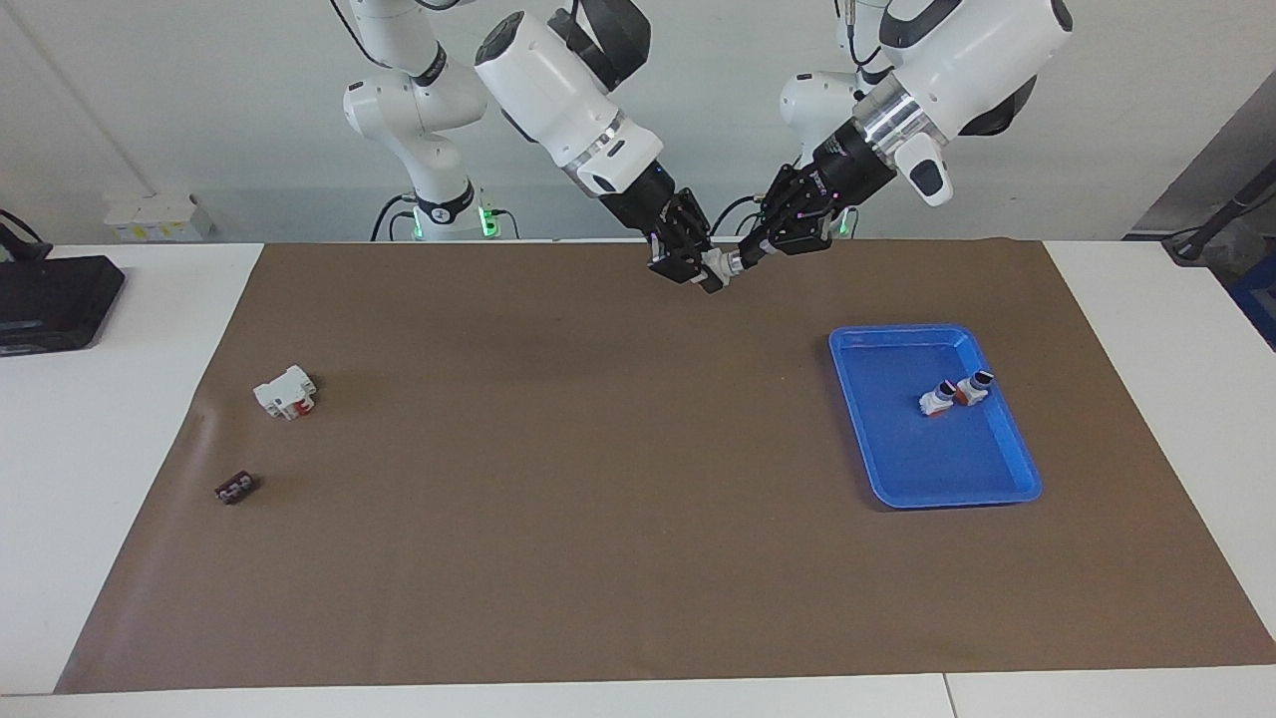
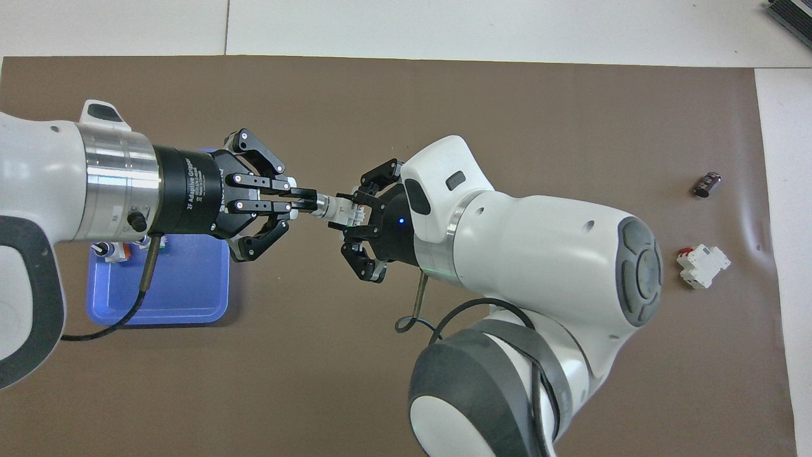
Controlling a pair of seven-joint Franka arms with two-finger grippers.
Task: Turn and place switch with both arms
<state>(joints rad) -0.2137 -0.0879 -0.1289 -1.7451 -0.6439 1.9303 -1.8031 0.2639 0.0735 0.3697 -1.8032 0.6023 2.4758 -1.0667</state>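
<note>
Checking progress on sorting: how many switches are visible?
3: two side by side in the tray, at and; one held in the air between both grippers.

Desk point(image 1: 120, 419), white; mat point(image 1: 598, 499), plain brown, without pattern; tray point(image 1: 1007, 479), bright blue, carrying two small pieces point(image 1: 955, 394) in white with orange-red and black ends; arms point(image 2: 571, 254), glossy white with grey joint caps and silver wrist rings; left pincer point(image 2: 307, 204) and right pincer point(image 2: 355, 212), black; switch point(image 2: 338, 210) between them, white body with a black end; block point(image 1: 285, 392), white with a red part; small flat piece point(image 1: 235, 488), dark brown; box point(image 1: 50, 299) at the desk's edge, black.
</note>
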